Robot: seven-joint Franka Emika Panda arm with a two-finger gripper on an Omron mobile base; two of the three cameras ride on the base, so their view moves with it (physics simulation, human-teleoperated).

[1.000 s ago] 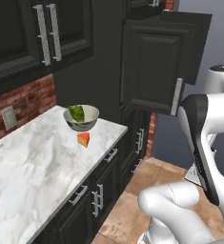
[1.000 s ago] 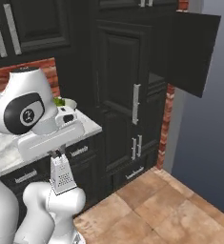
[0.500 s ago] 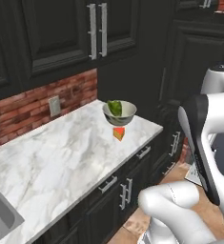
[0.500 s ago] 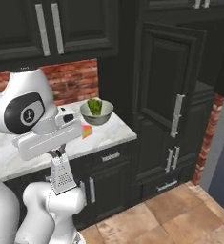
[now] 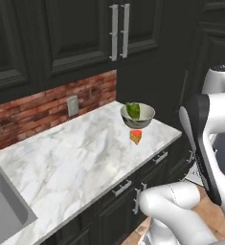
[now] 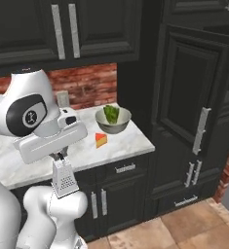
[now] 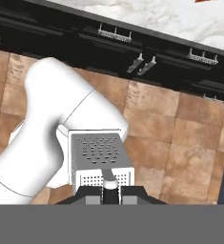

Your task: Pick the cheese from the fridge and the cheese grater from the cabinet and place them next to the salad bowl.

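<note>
Now claw (image 6: 60, 158) clamped on grater (image 6: 65, 178), hanging low in front of counter (image 6: 125, 141). At about 2 o'clock from it, cheese (image 6: 101, 140) already lying just beside bowl (image 6: 113, 120). Cheese part done, apparently; left to do: bring grater up, set near bowl.

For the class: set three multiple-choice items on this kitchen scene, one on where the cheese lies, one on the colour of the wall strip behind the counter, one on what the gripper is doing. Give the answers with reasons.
1. Where is the cheese?
A. In the sink
B. On the marble counter beside the salad bowl
C. On the floor

2. What colour is the brick backsplash?
A. Red-brown
B. White
C. Blue

3. What is the gripper doing?
A. Open, empty
B. Shut on the cheese
C. Shut on the cheese grater

Answers: 1 B, the wedge rests by the bowl. 2 A, the bricks are red-brown. 3 C, the grater hangs from the closed gripper.
</note>
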